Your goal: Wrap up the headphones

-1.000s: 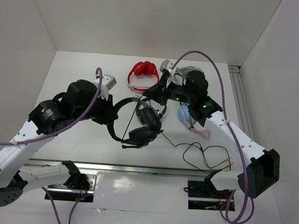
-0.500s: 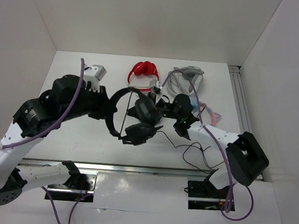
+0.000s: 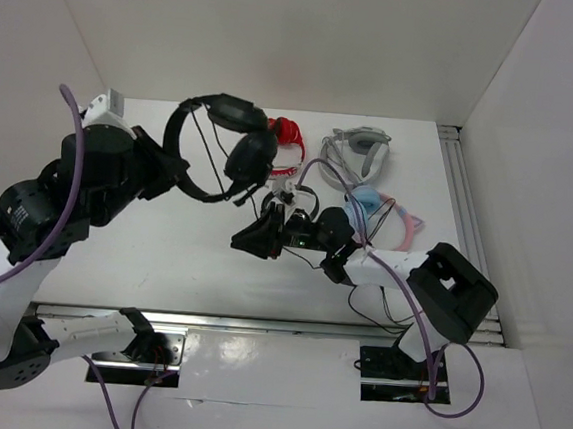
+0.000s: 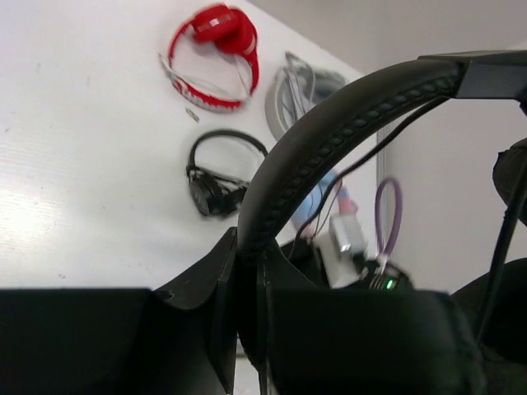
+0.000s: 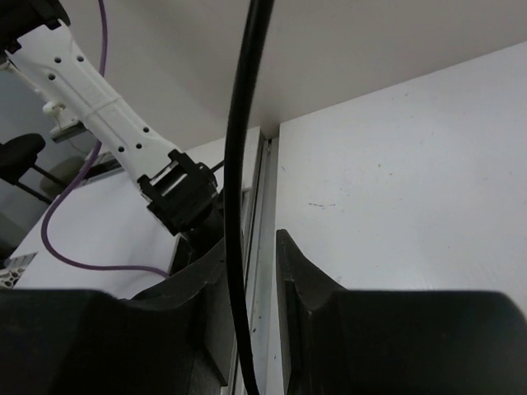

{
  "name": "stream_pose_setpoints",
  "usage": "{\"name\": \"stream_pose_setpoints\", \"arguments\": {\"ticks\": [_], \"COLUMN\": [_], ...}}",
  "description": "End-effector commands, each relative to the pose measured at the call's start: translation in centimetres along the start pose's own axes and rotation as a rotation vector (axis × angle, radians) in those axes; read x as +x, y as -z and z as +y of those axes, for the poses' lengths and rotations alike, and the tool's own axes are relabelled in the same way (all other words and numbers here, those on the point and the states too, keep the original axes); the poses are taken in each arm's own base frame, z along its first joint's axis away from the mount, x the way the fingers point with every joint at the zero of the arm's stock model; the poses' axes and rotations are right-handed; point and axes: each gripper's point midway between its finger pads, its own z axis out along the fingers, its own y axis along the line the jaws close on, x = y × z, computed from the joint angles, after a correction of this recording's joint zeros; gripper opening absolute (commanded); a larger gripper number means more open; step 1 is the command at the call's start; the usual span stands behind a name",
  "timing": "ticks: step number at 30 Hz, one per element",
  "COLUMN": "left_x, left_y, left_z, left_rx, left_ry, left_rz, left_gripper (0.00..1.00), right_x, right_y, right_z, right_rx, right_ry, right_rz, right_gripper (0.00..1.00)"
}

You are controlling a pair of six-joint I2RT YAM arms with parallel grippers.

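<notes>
Clamping the stiff headband [image 4: 329, 132] of the headphones [image 3: 235, 135], upper left of frame, the left gripper [image 4: 249, 262] holds firm. Their limp, thin cable [image 5: 239, 164] hangs unpinched between the narrowly parted jaws of the right gripper [image 5: 249, 257].

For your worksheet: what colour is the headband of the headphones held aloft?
The headband is black, clearest in the left wrist view.
</notes>
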Motion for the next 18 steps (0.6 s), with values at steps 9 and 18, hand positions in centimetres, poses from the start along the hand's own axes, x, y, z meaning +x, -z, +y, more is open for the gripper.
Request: {"name": "stream_pose_setpoints", "arguments": {"ticks": [9,18], "left_x": [-8.7,-12.1], "left_y": [-2.7,-10.8], "left_z": [0.9,6.1], "left_rx": [-0.19,-0.254], "left_ry": [0.166,0.149], "left_rz": [-0.262,-0.147], "left_gripper": [0.0,0.0], "right_x": [2.7,3.9], "right_y": [-0.7,0.4], "right_z": [3.2,4.9], "right_rx": [-0.03,0.023], "right_ry": [0.03,0.082], "right_rz": [0.014,0.075], "right_gripper": [0.3,0.19]}}
